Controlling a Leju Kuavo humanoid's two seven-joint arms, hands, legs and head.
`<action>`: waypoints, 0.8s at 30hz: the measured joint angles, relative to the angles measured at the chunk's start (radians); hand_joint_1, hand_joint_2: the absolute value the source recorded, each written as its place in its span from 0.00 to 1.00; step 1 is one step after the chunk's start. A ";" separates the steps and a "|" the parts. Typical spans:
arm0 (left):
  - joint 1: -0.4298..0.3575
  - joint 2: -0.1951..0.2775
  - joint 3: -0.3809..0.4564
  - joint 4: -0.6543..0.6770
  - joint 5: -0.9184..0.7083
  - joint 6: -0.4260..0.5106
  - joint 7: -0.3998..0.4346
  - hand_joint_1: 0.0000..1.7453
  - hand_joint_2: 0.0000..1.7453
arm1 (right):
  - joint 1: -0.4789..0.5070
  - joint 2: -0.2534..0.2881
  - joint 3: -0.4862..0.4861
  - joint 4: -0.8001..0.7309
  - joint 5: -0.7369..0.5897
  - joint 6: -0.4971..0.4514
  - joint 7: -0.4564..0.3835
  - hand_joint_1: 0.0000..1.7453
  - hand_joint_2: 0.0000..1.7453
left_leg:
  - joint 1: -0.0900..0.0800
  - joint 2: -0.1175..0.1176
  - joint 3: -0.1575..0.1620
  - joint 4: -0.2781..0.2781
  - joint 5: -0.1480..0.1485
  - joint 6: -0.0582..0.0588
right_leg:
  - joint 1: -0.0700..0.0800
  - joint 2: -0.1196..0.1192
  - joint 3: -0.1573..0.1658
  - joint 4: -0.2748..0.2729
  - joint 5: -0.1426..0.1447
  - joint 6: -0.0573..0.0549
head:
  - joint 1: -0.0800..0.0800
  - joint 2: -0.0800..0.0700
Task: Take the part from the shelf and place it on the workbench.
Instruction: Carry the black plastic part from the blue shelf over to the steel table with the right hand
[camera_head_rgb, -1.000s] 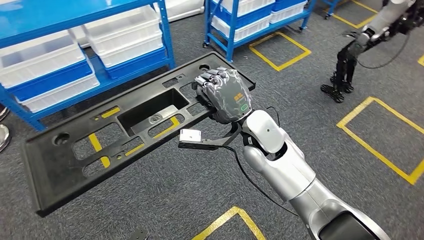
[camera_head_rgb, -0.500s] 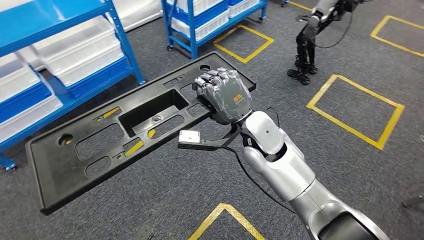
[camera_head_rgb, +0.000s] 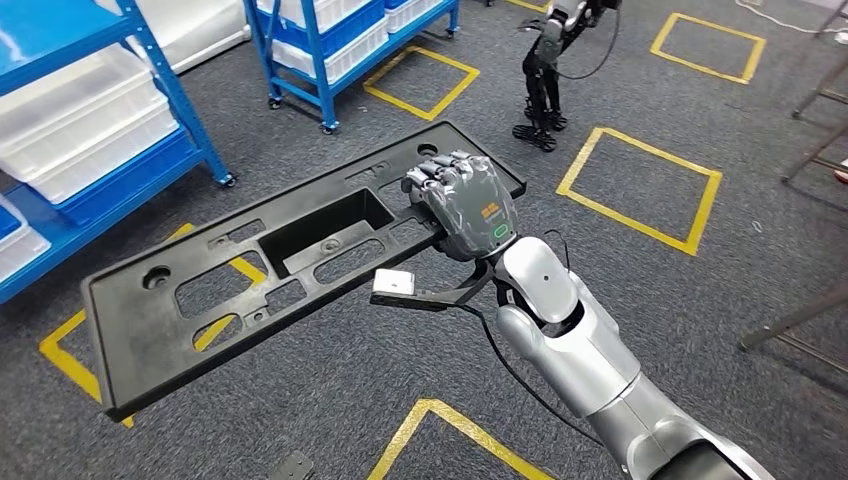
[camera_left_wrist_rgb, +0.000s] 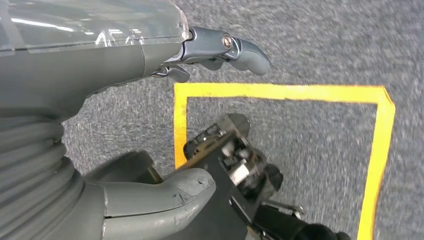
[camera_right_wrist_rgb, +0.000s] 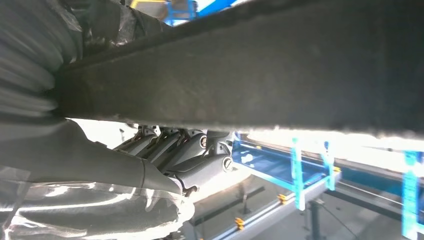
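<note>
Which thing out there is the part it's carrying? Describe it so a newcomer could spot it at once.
Start at the silver right arm reaching up from the lower right of the head view and follow it to the right hand. That hand grips one end of the part, a long flat black panel held above the grey carpet. Unlike the blue shelves and white bins behind it, it is black with rectangular cut-outs.

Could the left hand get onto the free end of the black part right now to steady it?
Probably not yet: the left hand hangs open over the floor, while the right hand alone holds the black part.
</note>
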 joint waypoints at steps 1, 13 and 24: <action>0.000 -0.001 0.000 0.000 0.000 0.000 0.000 0.00 1.00 | 0.001 -0.001 0.000 -0.002 0.000 0.000 0.001 1.00 1.00 | 0.000 0.010 0.001 0.001 -0.002 -0.002 | -0.001 -0.014 0.035 -0.066 0.034 0.000 | 0.000 0.000; -0.001 -0.007 -0.005 0.000 0.000 0.000 0.000 0.00 1.00 | 0.008 -0.004 -0.006 -0.018 0.018 0.004 0.005 1.00 1.00 | -0.002 -0.034 -0.108 0.271 -0.148 -0.045 | 0.011 0.028 0.112 -0.228 0.087 -0.050 | -0.001 0.000; -0.005 -0.006 -0.005 -0.001 0.002 0.003 -0.003 0.00 1.00 | 0.021 -0.004 -0.013 -0.033 0.020 0.003 0.005 1.00 1.00 | 0.002 -0.079 0.009 -0.007 -0.001 -0.005 | 0.008 0.095 0.084 -0.198 0.074 -0.015 | 0.002 0.000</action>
